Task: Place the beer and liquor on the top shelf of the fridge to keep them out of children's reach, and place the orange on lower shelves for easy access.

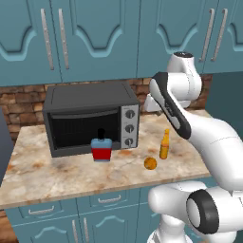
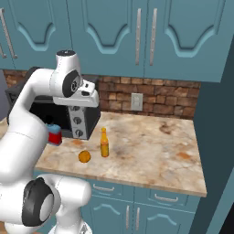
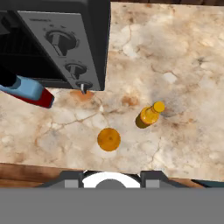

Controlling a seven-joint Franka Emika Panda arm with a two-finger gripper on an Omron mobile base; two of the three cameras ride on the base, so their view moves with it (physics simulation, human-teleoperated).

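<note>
The upper cabinets (image 1: 95, 38) are finished in teal and are fitted with grey bar handles; a brick backsplash (image 2: 155, 98) with a wall outlet (image 2: 136, 101) is seen below them. The marble countertop (image 2: 151, 151) is carried on teal lower drawers (image 1: 109, 199).

The white arm (image 1: 209, 137) is raised from the base and folded: in the left base view the lower links are seen at the lower right, a dark-padded link is angled up and to the left, and the wrist is held high above the right part of the countertop. In the right base view the hand (image 2: 84, 97) is held level in front of the oven's control panel, well above the counter. The camera on the hand is directed down at the countertop. The gripper's fingers are seen at the bottom of the hand view; the pincer is open wide, with nothing seen between the fingers.

The black countertop oven (image 1: 90, 118) is placed at the back left of the countertop, with three knobs (image 1: 129, 127) on its right side.

The liquor (image 1: 101, 148) is stood upright just in front of the oven door. The beer (image 1: 164, 144) is stood upright to the right of the oven, apart from it. The orange (image 1: 150, 163) is rested on the countertop near the front edge, just beside the beer and apart from it, between the beer and the liquor.
</note>
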